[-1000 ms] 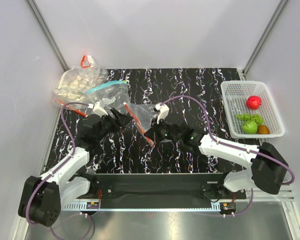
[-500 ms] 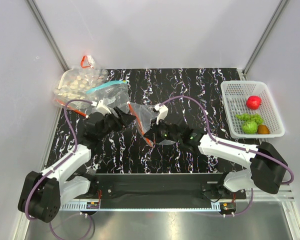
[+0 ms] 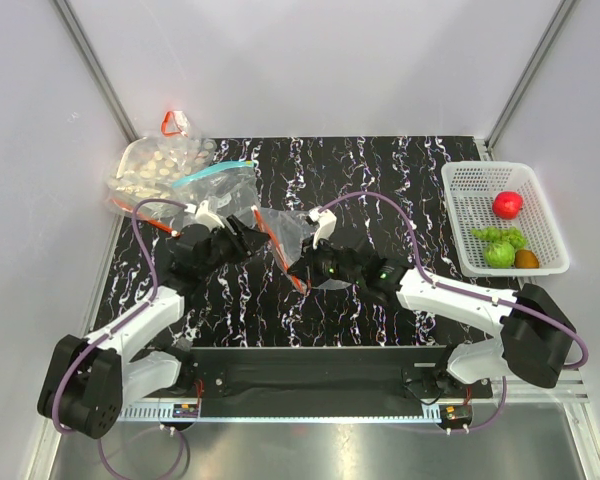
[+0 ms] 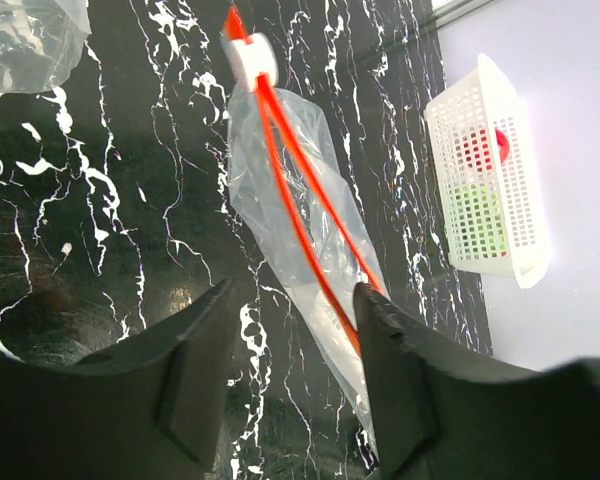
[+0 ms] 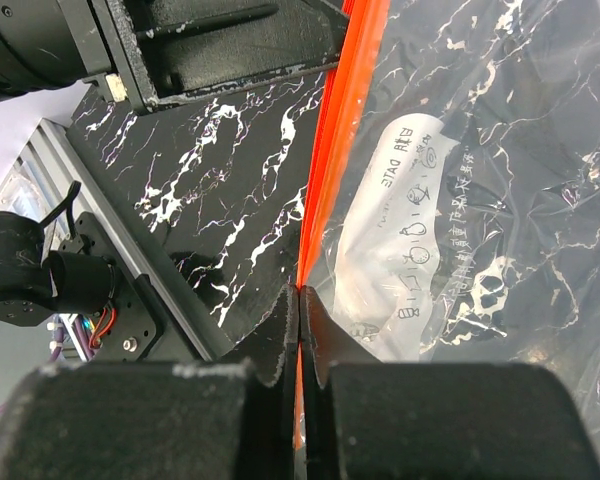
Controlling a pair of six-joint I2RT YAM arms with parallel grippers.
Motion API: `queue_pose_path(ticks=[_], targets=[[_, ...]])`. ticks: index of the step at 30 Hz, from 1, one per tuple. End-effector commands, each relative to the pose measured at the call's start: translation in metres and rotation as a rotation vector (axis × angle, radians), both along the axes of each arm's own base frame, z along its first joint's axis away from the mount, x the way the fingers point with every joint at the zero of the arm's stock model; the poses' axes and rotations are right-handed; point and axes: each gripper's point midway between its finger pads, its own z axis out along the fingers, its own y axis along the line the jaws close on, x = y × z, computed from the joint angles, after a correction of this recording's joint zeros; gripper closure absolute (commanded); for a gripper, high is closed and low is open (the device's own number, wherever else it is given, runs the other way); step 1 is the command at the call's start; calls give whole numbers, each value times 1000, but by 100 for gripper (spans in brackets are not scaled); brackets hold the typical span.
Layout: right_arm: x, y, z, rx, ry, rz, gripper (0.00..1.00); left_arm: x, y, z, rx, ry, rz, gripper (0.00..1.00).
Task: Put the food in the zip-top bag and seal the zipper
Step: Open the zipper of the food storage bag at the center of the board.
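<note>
The clear zip-top bag (image 3: pixel 288 238) lies mid-table, its red-orange zipper (image 3: pixel 278 252) running from far left to near right. My right gripper (image 3: pixel 302 274) is shut on the zipper's near end; in the right wrist view the jaws (image 5: pixel 300 295) pinch the orange strip (image 5: pixel 340 130) beside the bag (image 5: pixel 480 200). My left gripper (image 3: pixel 250 236) is open and empty just left of the zipper's far end. In its wrist view the gripper (image 4: pixel 292 292) straddles the zipper (image 4: pixel 298 195), with a white slider (image 4: pixel 252 58) at the far tip. The red fruit (image 3: pixel 507 204), grapes (image 3: pixel 486 235), green piece (image 3: pixel 500 254) and brown ball (image 3: pixel 526 259) sit in the basket.
The white basket (image 3: pixel 458 215) stands at the right edge, and also shows in the left wrist view (image 4: pixel 490 180). A bag of pale beige pieces (image 3: pixel 152 168) and a clear bag with a teal zipper (image 3: pixel 218 176) lie at the back left. A red clip (image 3: pixel 170 123) sits behind them.
My left gripper has edged right and slightly away, closer to the far end of the zipper. The right gripper keeps its hold and has barely moved.
</note>
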Motion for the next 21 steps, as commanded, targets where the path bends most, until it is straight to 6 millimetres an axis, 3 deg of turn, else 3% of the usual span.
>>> queue_pose_path(ticks=[1, 7, 11, 14, 15, 16, 17, 18, 21], targets=[[3, 5, 33, 76, -56, 8, 100, 13, -3, 32, -35, -103, 19, 45], [1, 8, 29, 67, -49, 33, 100, 17, -8, 31, -19, -96, 4, 46], [-3, 13, 25, 67, -40, 71, 100, 18, -18, 35, -18, -102, -16, 53], [-4, 16, 25, 68, -40, 86, 100, 18, -24, 36, -4, -113, -27, 71], [-4, 14, 26, 67, -42, 85, 100, 19, -24, 37, 0, -117, -23, 85], [-4, 14, 26, 66, -43, 82, 100, 19, -24, 38, 5, -120, -20, 91], [-3, 13, 25, 61, -45, 76, 97, 19, -22, 38, 16, -120, -17, 96], [-3, 11, 27, 60, -49, 69, 82, 19, -21, 36, 29, -116, -10, 100], [1, 4, 28, 36, -60, 34, 62, 16, -16, 45, 82, -146, 6, 100]])
